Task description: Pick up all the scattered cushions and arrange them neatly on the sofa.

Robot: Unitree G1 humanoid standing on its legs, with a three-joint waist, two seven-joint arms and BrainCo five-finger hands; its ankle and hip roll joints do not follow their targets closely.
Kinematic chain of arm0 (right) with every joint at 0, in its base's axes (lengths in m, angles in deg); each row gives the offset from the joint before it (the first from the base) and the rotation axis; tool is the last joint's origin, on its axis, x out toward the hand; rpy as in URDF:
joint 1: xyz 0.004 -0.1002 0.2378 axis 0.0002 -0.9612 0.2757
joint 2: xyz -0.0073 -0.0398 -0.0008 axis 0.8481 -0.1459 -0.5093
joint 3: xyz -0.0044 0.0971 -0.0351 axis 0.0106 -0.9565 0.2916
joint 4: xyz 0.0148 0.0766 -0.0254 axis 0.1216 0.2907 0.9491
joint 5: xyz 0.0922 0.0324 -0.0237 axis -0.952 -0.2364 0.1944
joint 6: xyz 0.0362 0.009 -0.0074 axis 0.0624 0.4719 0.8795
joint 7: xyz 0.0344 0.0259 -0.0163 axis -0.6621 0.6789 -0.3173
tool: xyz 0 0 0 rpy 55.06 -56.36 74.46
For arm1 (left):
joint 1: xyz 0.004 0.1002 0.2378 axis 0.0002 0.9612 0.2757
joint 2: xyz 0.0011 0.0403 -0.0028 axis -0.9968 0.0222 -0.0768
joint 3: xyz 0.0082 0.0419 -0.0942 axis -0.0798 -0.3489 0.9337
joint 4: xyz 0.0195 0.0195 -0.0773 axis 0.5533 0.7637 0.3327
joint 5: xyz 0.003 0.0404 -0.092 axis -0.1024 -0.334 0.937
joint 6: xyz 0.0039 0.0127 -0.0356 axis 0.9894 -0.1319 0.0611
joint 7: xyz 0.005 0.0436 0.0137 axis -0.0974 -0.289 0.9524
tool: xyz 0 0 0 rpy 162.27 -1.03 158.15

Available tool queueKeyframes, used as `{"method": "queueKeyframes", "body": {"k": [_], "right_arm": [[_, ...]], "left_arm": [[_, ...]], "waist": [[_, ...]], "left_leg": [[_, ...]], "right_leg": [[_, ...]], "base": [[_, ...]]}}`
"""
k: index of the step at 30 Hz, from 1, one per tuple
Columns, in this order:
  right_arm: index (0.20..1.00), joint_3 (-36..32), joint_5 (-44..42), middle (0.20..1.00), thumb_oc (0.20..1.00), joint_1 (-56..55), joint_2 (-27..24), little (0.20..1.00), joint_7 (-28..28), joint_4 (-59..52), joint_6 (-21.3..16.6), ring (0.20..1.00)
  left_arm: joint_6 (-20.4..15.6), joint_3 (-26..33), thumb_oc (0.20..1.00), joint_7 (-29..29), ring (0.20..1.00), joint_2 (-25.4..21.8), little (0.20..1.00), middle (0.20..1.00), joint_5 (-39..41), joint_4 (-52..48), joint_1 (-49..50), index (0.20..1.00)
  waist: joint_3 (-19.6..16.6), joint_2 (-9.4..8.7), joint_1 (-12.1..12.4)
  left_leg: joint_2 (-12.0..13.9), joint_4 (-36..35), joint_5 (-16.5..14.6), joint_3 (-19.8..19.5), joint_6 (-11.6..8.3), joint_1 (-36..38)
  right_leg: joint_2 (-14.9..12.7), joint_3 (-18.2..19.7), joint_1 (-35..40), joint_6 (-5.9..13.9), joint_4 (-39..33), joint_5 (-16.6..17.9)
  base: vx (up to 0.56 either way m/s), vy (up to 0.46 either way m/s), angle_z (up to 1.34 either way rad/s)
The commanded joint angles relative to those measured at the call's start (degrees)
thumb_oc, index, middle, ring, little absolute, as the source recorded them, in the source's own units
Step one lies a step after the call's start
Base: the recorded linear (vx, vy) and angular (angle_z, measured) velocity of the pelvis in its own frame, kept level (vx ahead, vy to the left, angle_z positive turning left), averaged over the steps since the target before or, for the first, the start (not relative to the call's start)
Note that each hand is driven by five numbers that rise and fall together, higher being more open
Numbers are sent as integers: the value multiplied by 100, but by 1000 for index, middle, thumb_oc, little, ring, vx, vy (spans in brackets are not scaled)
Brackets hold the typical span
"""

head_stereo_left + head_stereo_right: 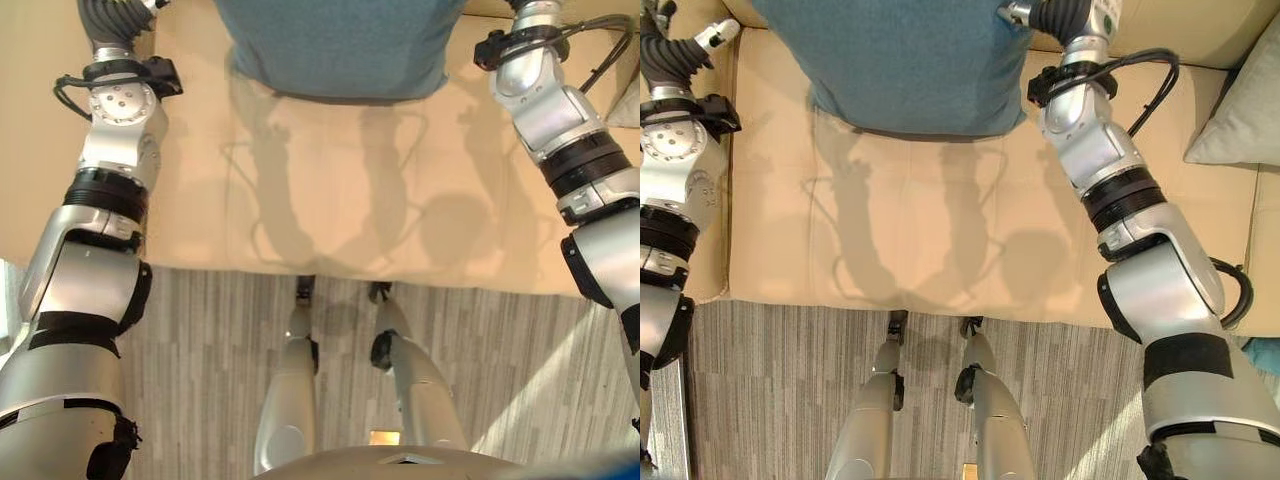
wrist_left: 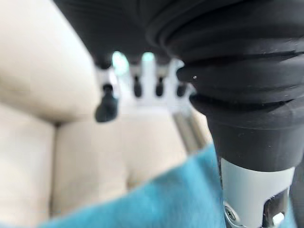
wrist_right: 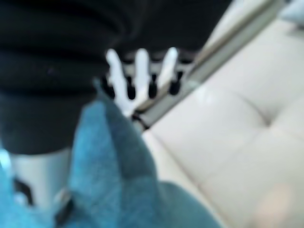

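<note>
- On the beige sofa (image 1: 920,240), at the far part of the seat, lies a teal cushion (image 1: 910,65); its near edge rests on the seat leather, with its far part running out of view.
- Left robot hand (image 2: 137,83): the left wrist view shows straight fingers spread in a row, thumb apart, past the dark ribbed cover; nothing clasped, so the hand reads as released. Teal cushion fabric shows near that wrist, beside beige upholstery.
- Right robot hand (image 3: 140,76): the right wrist view shows straight fingers extended side by side, released; a fold of the teal cushion sits close against the wrist cover. Contact between fingers and fabric cannot be told.
- Both arms reach forward, one at each side of the teal cushion, left arm by the cushion's left edge, right arm by its right corner.
- A grey-green cushion (image 1: 1240,115) lies at the right end of the sofa, well apart from the teal one.
- Grey striped floor (image 1: 770,400) runs along the sofa's front edge.
</note>
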Motion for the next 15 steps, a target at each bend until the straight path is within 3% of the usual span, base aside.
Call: {"method": "queueKeyframes", "body": {"k": [1,7,8,9,12,15], "right_arm": [[1000,211,32,1000,1000,360,-82,1000,236,239,-77,1000],[1000,-90,-152,1000,1000,-467,-681,1000,-26,-443,-228,1000],[1000,-459,-238,1000,1000,-1177,-868,1000,-236,-874,-370,1000],[1000,-461,-234,1000,1000,-1200,-864,1000,-238,-893,-363,1000],[1000,-1307,-179,1000,1000,-3093,-1080,1000,-780,-1801,-579,1000],[1000,-1620,59,1000,1000,-4312,-1054,1000,-1155,-2150,-644,1000]], "left_arm": [[-305,-141,1000,-89,1000,-207,1000,1000,-55,133,-267,1000],[-508,702,1000,33,1000,-338,1000,1000,-140,-1138,1493,1000],[-523,1258,1000,130,1000,-190,1000,1000,-310,-1736,2523,1000],[-514,1279,1000,123,1000,-187,1000,1000,-320,-1765,2565,1000],[-378,2315,1000,373,1000,317,1000,1000,-920,-2866,4847,1000],[-221,2774,1000,677,1000,852,1000,1000,-986,-3081,6081,1000]], "waist": [[-467,-94,239],[-489,-109,305],[-479,-141,312],[-479,-136,309],[-448,-156,371],[-440,-146,429]], "left_leg": [[17,-107,38,-190,-638,545],[53,-107,-37,-152,-655,893],[99,-107,-128,-109,-651,1139],[100,-107,-132,-107,-651,1156],[199,-107,-308,16,-624,1799],[253,-107,-397,92,-586,2178]], "right_leg": [[-519,-660,858,1296,217,-530],[-525,-774,1248,1293,213,-582],[-526,-818,1500,1285,220,-625],[-524,-817,1519,1286,215,-625],[-499,-830,2216,1257,110,-699],[-499,-799,2627,1247,23,-745]], "base": [[0,0,0],[9,-3,-2],[32,-17,-5],[37,-32,-5],[51,-28,4],[30,-27,-4]]}}
